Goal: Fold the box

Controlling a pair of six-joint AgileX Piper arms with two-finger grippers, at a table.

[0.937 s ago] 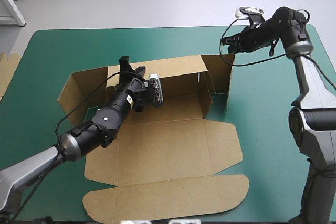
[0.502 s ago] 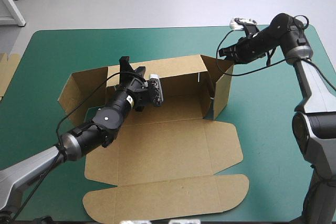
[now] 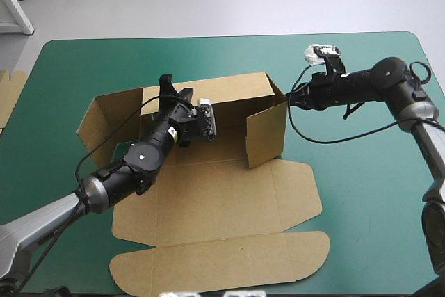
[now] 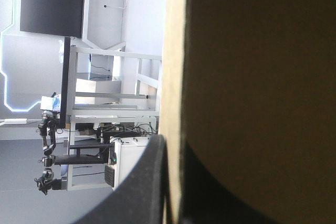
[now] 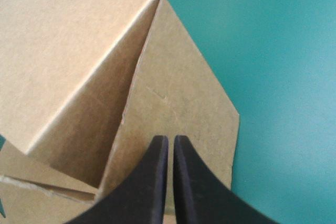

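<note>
Swung inward, the box's right flap touches the closed right gripper; the left gripper pinches the back wall.

A table under a teal-green cover fills most of the high view, its corners rounded and its far edge running across at twelve o'clock. At nine o'clock, by the table's left edge, a piece of more brown board lies flat, partly out of view. Whether it touches the cover cannot be told
</note>
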